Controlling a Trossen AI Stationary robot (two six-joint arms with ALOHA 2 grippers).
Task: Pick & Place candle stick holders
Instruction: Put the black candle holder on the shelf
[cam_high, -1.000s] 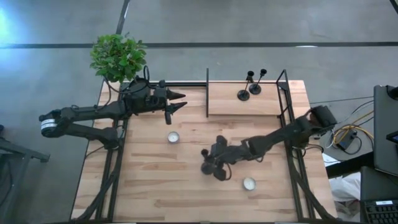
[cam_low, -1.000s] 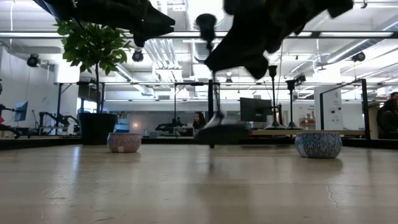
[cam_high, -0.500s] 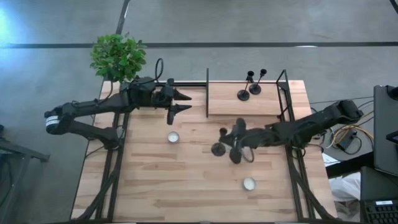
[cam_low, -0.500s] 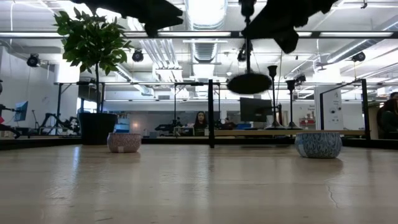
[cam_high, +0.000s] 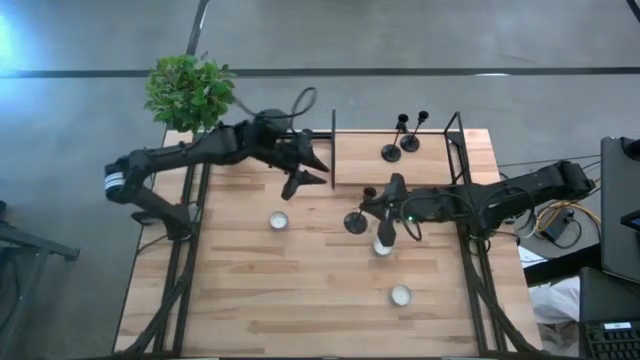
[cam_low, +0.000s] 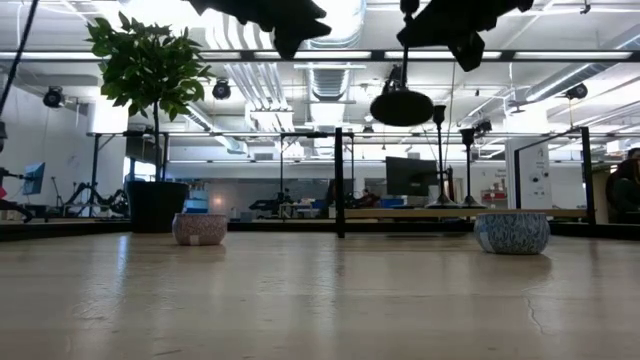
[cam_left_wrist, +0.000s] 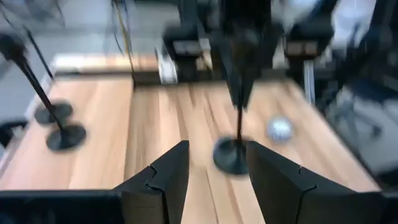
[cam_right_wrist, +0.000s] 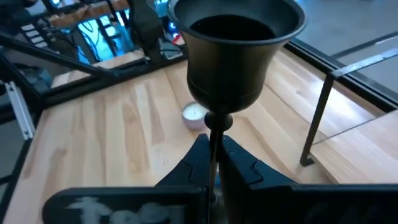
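— What is the right gripper (cam_high: 372, 205) doing?

— Its two dark fingers (cam_right_wrist: 233, 163) are closed narrowly on the thin stem of a small black candlestick holder with a round flared base and a cup top (cam_high: 355, 220). The holder hangs in the air over the middle of the light wooden table (cam_high: 250, 300), clear of the boards. In the low view its round base (cam_low: 401, 108) floats high above the tabletop.

— Which way does it point?

— In the low view the stem runs about vertical, base downward. In the right wrist view the cup (cam_right_wrist: 237, 46) opens toward the camera.

— And the left gripper (cam_high: 314, 170)?

— It hovers near the far edge of the table, beside the raised wooden shelf (cam_high: 360, 165) at the far right corner. Its fingers (cam_left_wrist: 166, 180) are spread apart with nothing between them, and the held holder shows beyond the gap.

— The other holders?

— Two more black candlestick holders (cam_high: 400, 142) stand upright, just beside each other, on that shelf.

— Anything else?

— Three small round tealight cups (cam_high: 279, 220) sit on the table, and a green potted plant (cam_high: 188, 92) is at the far left corner.
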